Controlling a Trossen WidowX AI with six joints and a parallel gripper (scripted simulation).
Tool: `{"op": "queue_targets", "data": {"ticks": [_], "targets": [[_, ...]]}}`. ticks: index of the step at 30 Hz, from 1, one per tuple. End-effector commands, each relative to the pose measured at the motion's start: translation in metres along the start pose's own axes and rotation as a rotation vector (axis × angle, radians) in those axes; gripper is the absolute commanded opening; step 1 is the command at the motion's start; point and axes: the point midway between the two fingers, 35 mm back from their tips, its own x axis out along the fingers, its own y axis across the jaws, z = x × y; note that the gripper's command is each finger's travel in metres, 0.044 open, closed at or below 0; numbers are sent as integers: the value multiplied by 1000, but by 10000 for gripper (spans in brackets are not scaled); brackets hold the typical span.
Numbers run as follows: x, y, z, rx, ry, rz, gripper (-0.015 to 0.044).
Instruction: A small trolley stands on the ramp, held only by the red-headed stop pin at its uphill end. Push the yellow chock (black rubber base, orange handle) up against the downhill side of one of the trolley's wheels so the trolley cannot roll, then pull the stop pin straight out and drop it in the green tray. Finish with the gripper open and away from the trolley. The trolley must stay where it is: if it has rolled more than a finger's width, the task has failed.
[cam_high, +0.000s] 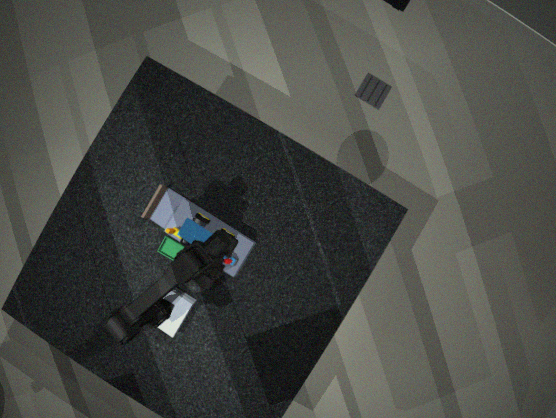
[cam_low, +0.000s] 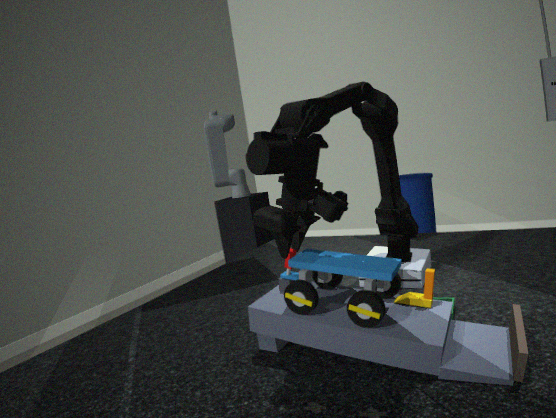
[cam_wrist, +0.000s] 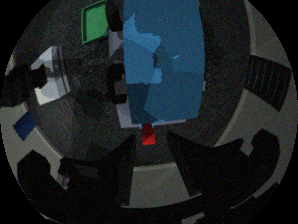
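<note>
The blue trolley (cam_high: 195, 231) (cam_low: 345, 263) (cam_wrist: 175, 75) stands on the grey ramp (cam_high: 245, 245) (cam_low: 350, 332). The red-headed stop pin (cam_high: 228, 261) (cam_low: 289, 260) (cam_wrist: 148, 136) is upright at its uphill end. My gripper (cam_low: 293, 251) (cam_wrist: 151, 136) is partly open, pointing down, with its fingertips on either side of the red head; it is not closed on it. The yellow chock (cam_low: 414, 300) with its orange handle (cam_high: 171, 231) (cam_low: 429, 284) sits on the ramp just downhill of the tray-side downhill wheel. Whether they touch cannot be told. The chock's base is mostly hidden in the wrist view.
The green tray (cam_high: 171, 248) (cam_wrist: 96, 22) lies beside the ramp near the chock. A brown end board (cam_high: 154, 201) (cam_low: 520, 345) stands at the ramp's foot. The arm's white base block (cam_high: 172, 325) (cam_low: 422, 257) is on the tray's side of the ramp.
</note>
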Motion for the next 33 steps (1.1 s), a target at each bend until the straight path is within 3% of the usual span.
{"op": "queue_targets", "data": {"ticks": [1,25,29,33], "targets": [[9,1,0,-7,1,10,190],[33,4,1,-7,2,10,190],[29,2,0,0,1,3,85],[29,2,0,0,1,3,58]]}}
